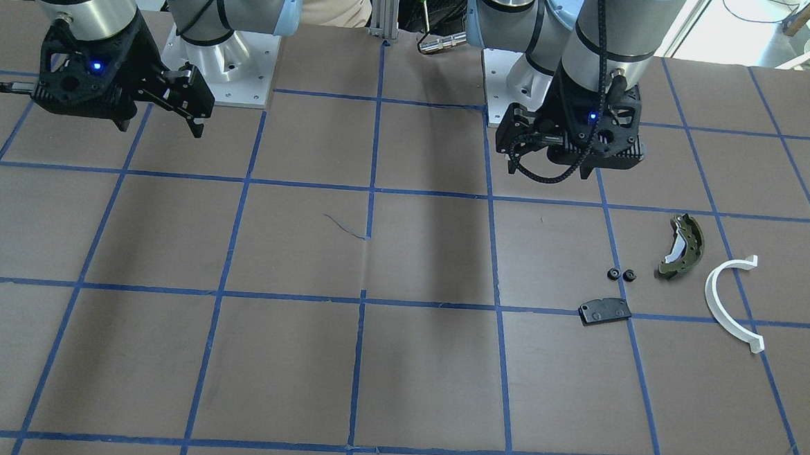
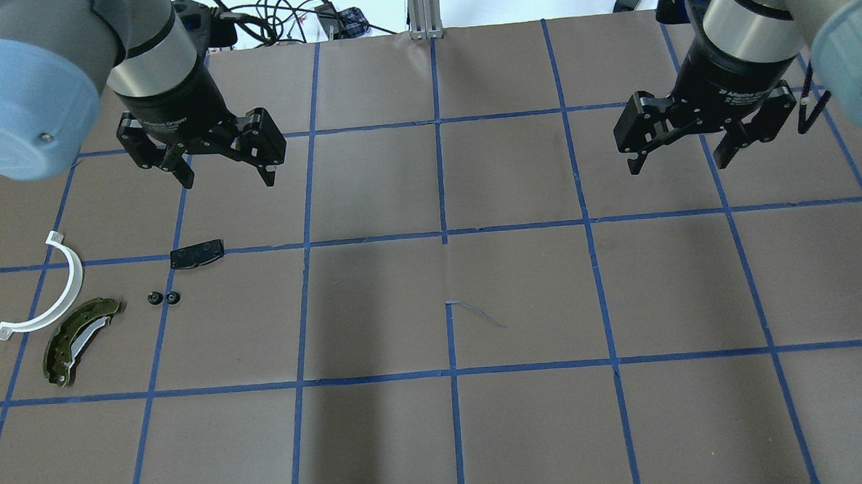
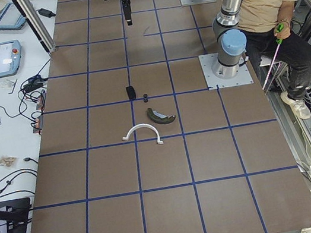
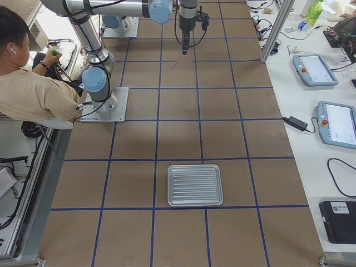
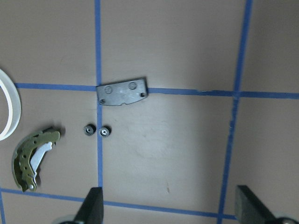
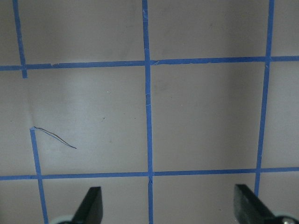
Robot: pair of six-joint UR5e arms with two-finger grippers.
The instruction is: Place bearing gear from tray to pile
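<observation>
Although tiny in every view, two small black toothed bearing gears (image 5: pixel 88 129) show as round dark pieces lying side by side on the brown paper-covered surface (image 2: pixel 521 296), one on either side of a blue tape line (image 5: pixel 99 154). They sit within the pile. The flat black rectangular plate (image 2: pixel 196 254) is near them, the olive-green curved brake shoe (image 2: pixel 79 339) and the white plastic half-ring (image 2: pixel 48 295) lie beside, and none of these touches them. A ribbed silver metal tray (image 4: pixel 195 184) lies well apart. The left gripper (image 2: pixel 229 184) hangs above the surface beyond the plate, released. The right gripper (image 2: pixel 676 167) hangs likewise, jaws spread, grasping nothing.
</observation>
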